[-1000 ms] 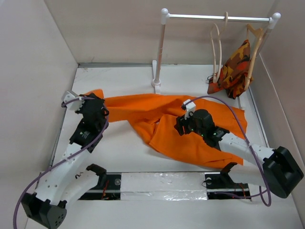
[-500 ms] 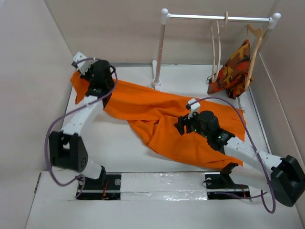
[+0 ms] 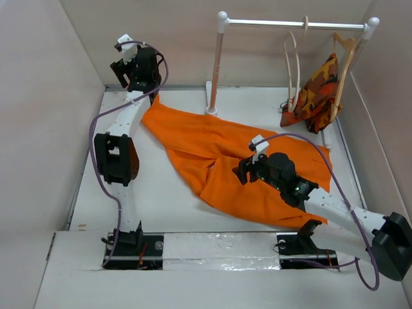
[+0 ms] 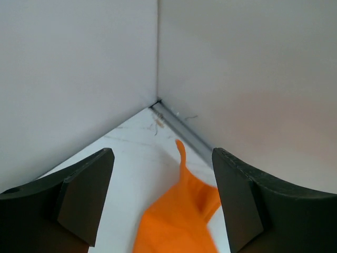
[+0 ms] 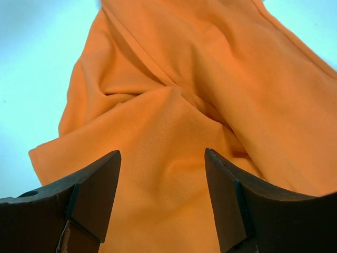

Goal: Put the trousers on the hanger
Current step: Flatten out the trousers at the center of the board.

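The orange trousers [image 3: 193,138] lie spread across the table from the back left to the front right. My left gripper [image 3: 129,67] is raised high in the far left corner and stands open with nothing between its fingers. In the left wrist view the gripper [image 4: 162,154] faces the corner, and a blurred end of the trousers [image 4: 184,211] shows below it. My right gripper [image 3: 241,170] is open and hovers close over a fold of the trousers [image 5: 174,132], holding nothing. The pale wooden hanger [image 3: 294,64] hangs bare on the rail.
A white rack with a metal rail [image 3: 293,24] stands at the back right, its left post [image 3: 214,71] beside the cloth. A second hanger [image 3: 344,58] on it bears a camouflage garment [image 3: 315,90]. Walls close in the table on three sides.
My left arm swung back into the far left corner, dragging the trouser end along, then its jaws opened and let the cloth go. The right gripper hardly moved.
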You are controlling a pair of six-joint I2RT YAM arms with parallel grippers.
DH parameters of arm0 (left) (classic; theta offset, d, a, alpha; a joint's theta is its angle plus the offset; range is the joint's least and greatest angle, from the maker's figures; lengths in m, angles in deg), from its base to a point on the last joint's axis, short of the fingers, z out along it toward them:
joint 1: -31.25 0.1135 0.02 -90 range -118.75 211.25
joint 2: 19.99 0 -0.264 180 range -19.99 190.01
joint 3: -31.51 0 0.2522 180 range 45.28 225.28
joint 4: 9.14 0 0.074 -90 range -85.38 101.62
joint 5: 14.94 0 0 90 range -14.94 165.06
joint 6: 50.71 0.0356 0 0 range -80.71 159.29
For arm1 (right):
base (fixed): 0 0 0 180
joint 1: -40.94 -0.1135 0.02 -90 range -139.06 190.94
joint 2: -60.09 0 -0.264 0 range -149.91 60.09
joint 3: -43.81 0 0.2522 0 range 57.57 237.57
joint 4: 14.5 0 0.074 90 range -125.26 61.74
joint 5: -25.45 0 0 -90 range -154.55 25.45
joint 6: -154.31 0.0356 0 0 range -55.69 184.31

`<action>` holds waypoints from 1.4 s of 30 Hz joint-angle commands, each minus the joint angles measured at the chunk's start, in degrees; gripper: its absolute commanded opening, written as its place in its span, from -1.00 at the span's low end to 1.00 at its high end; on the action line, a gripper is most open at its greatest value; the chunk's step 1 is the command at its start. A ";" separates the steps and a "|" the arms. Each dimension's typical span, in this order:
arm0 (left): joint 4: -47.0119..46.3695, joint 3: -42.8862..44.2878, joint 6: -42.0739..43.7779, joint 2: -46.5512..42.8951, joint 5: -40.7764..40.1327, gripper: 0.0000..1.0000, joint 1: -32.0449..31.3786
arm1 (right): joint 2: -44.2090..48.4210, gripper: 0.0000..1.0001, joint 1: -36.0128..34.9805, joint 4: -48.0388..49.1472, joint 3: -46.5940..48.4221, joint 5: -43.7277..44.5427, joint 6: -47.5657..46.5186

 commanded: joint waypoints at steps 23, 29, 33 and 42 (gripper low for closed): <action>-14.90 -71.79 -33.39 -28.53 33.10 -0.40 -6.19 | -13.34 -0.79 -7.81 3.93 9.37 0.59 -2.85; -14.12 -71.71 -31.10 -26.94 35.84 -0.31 -7.25 | -14.48 -0.51 -8.34 4.37 9.90 1.29 -2.85; -10.44 -68.64 -28.65 -25.36 39.46 -0.36 -7.25 | -14.40 -0.46 -8.34 4.01 10.43 2.08 -2.76; -9.28 -69.34 -28.64 -25.98 37.35 -1.00 -7.78 | -11.68 -0.44 -7.55 2.01 10.69 7.79 -3.46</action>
